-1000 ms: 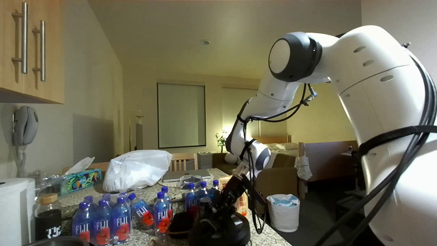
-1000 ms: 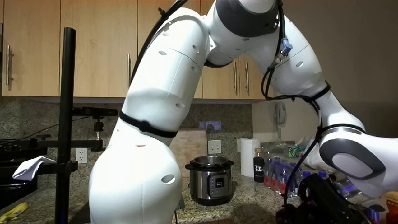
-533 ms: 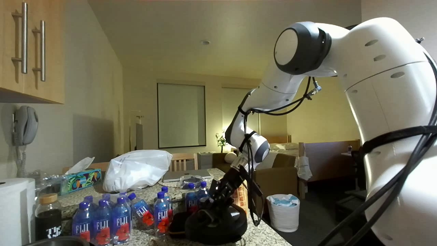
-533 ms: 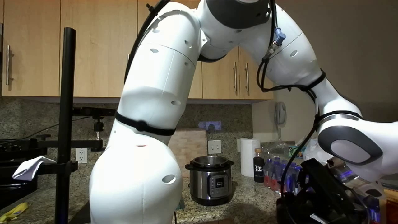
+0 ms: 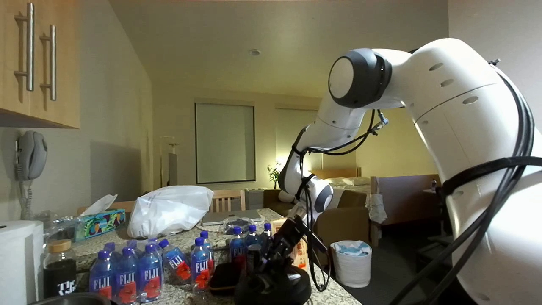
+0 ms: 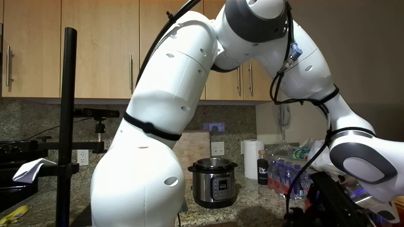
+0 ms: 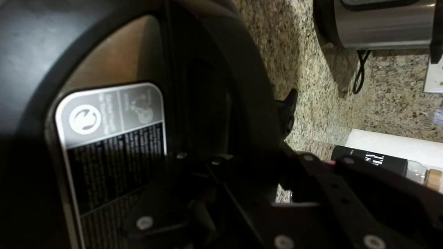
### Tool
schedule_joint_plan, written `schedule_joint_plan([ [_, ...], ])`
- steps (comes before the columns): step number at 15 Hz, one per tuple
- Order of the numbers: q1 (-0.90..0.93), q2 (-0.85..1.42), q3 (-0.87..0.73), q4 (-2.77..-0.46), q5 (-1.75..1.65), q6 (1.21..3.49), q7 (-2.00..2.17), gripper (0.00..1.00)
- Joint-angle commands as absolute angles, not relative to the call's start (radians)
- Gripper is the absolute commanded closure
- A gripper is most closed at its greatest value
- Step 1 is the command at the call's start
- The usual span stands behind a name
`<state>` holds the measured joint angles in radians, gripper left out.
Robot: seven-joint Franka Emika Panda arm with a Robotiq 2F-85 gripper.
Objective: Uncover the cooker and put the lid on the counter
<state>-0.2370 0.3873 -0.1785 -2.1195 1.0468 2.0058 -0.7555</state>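
The cooker (image 6: 213, 186) is a steel pot with a black rim, standing uncovered on the counter (image 6: 255, 197). Its dark rim (image 5: 78, 299) shows at the lower left of an exterior view, and its steel side (image 7: 384, 26) in the wrist view. The large round black lid (image 5: 298, 283) is low over or on the counter's near right part; its bottom is cut off, so contact cannot be told. The lid's label side (image 7: 114, 138) fills the left of the wrist view. My gripper (image 5: 271, 263) points down onto the lid's top and appears shut on its handle; the dark fingers (image 7: 258, 159) hide the grip.
Several blue-capped bottles (image 5: 139, 275) stand left of the lid. A black pouch (image 5: 224, 277) and a dark can (image 5: 254, 256) are close beside it. An orange-white package (image 5: 300, 254) is behind. A white bag (image 5: 169, 212) and paper roll (image 6: 253, 159) stand farther off.
Half a second ago the arm and lid were higher. Now they are lower, slightly below where they were one second ago. The cooker and bottles have not moved.
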Motion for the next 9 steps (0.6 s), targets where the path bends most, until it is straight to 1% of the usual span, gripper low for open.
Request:
schedule_joint_plan([
  [1,-0.247,0.390,-0.169,-2.114,1.042,2.006,-0.750,0.96],
  [3,-0.246,0.390,-0.169,-2.109,1.042,2.006,-0.745,0.96],
  [4,-0.246,0.390,-0.169,-2.108,1.041,2.006,-0.743,0.98],
  [9,-0.267,0.507,-0.168,-2.045,1.047,2.009,-0.720,0.98],
])
